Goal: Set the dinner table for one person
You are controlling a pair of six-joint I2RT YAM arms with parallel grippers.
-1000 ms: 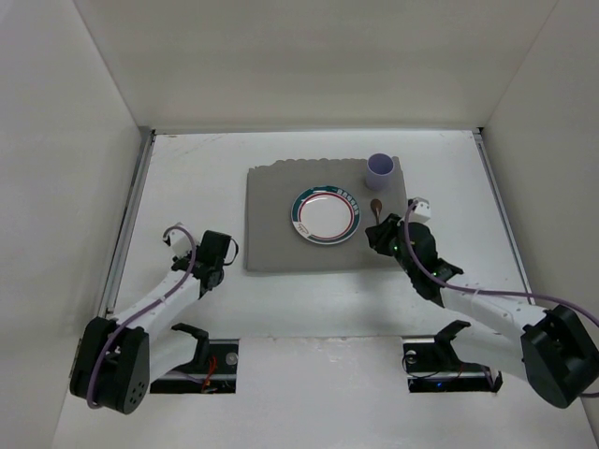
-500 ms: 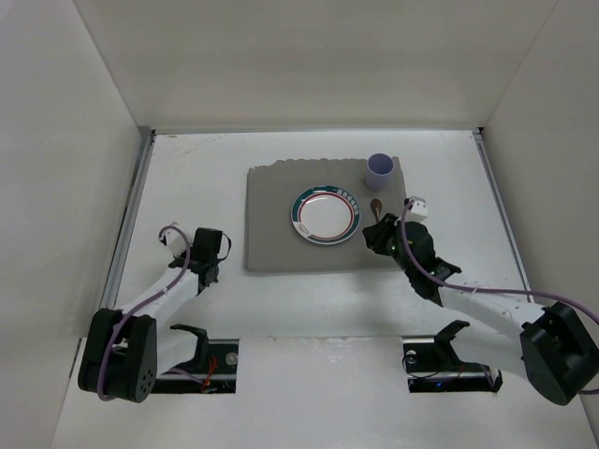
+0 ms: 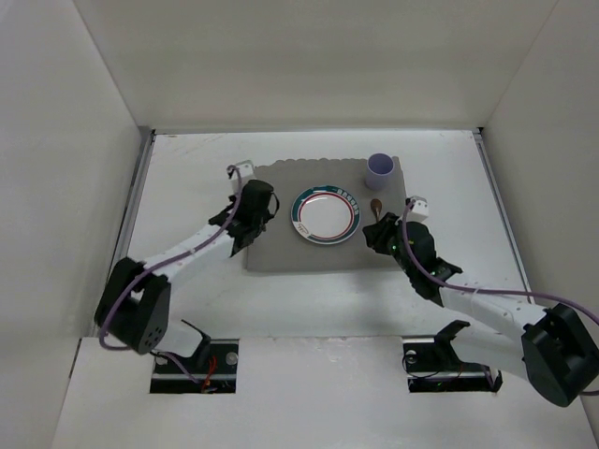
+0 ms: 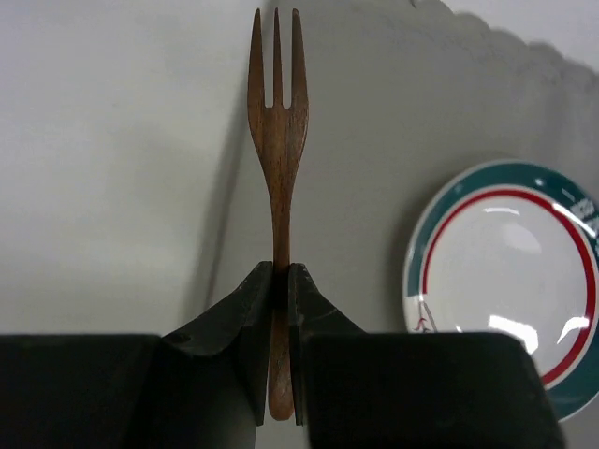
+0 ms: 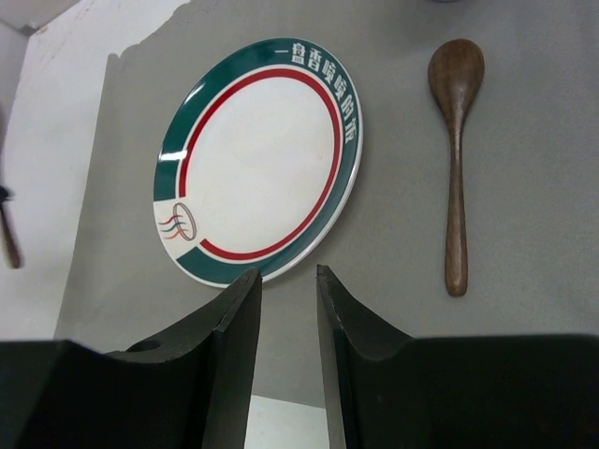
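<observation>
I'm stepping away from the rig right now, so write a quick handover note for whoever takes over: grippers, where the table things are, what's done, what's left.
Left gripper: shut on the wooden fork, held over the left edge of the grey placemat, left of the plate.
Right gripper: open and empty, right of the plate.
Done: the placemat lies on the dinner table, with the plate in its middle, the wooden spoon right of the plate and the purple cup at its far right corner.
Left to do: set the fork down left of the plate and release it.
</observation>
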